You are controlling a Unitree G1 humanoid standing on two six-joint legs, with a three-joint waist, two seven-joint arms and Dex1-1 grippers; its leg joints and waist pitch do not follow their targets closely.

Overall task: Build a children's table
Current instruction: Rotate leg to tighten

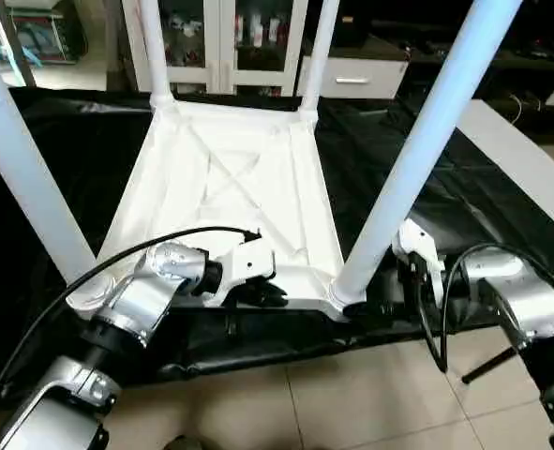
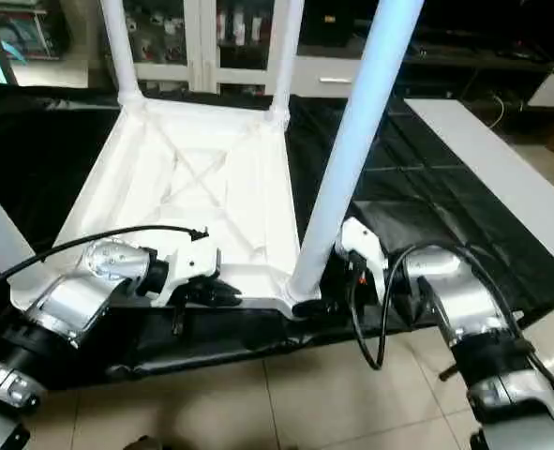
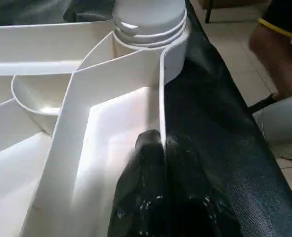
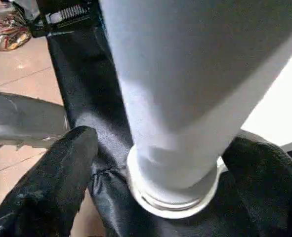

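Note:
The children's table [image 1: 230, 178] lies upside down on the black cloth, X-ribbed underside up, with its white legs standing upright. My left gripper [image 1: 262, 292] is at the near rim, shut on the rim wall [image 3: 161, 106], one finger inside and one outside. The near right leg [image 1: 417, 150] rises from its corner socket [image 4: 173, 197]. My right gripper [image 4: 160, 143] is open, its two fingers [image 4: 52, 182] standing either side of that leg's base with gaps showing. The near left leg [image 1: 23, 178] stands at the other front corner.
The black-cloth work table [image 1: 426, 169] ends just in front of the grippers, with tiled floor [image 1: 351, 394] below. White cabinets [image 1: 230, 37] stand behind, and a white surface [image 1: 530, 159] lies to the right. A person's leg [image 3: 279, 44] is near the table's edge.

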